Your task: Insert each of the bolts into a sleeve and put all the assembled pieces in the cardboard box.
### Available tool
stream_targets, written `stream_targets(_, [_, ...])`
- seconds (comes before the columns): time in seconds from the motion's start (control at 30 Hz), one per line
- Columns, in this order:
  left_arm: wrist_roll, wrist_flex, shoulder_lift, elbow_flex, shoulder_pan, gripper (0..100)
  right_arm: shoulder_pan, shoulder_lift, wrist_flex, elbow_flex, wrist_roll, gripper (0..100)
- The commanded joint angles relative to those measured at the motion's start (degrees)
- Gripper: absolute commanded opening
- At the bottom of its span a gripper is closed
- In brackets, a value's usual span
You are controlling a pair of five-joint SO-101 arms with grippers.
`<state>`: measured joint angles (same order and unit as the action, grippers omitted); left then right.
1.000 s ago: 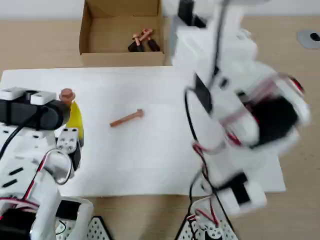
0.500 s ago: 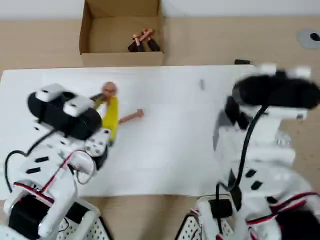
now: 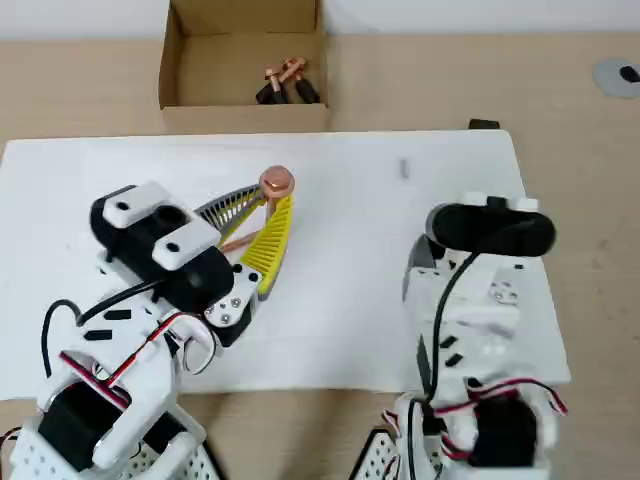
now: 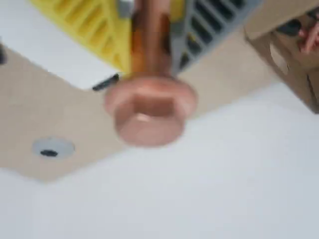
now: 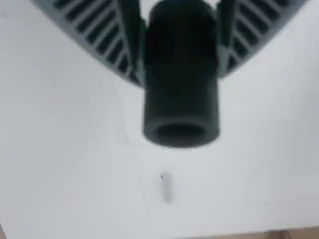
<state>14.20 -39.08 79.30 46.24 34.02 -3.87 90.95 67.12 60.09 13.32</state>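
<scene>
Bolt [image 4: 149,112] is held in left gripper [image 3: 268,200], near cardboard box [image 3: 172,70]; sleeve [image 5: 181,99] is held in right gripper [image 5: 180,30], farther from box; axes should be aligned before pushing.

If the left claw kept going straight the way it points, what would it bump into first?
Probably the cardboard box, near its front right corner. The left claw and its bolt aim that way over bare white paper. If it tilts down, the paper comes first; depth is unclear.
</scene>
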Motion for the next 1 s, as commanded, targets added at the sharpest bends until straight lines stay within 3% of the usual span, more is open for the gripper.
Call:
stream_targets(0.0, [-0.5, 2.8, 0.4, -0.4, 0.7, 1, -1.5, 6.9, -12.1, 10.4, -0.5, 0.9])
stream_targets(0.17, [-4.2, 6.4, 0.4, -0.2, 0.7, 1, -12.4, 19.2, -19.6, 20.6, -2.0, 0.9])
stream_targets(0.3, [-6.8, 9.1, 0.4, 0.4, 0.6, 1, -17.2, 18.2, -23.6, 22.1, -6.6, 0.9])
stream_targets(0.67, [-5.6, 24.4, 0.1, 5.8, 0.6, 1, -17.5, 19.0, -40.4, 22.1, -19.3, 0.9])
stream_targets(0.97, [-2.1, 30.2, -12.3, -1.9, 0.6, 1, -17.5, 19.0, -42.3, 17.6, -19.6, 0.9])
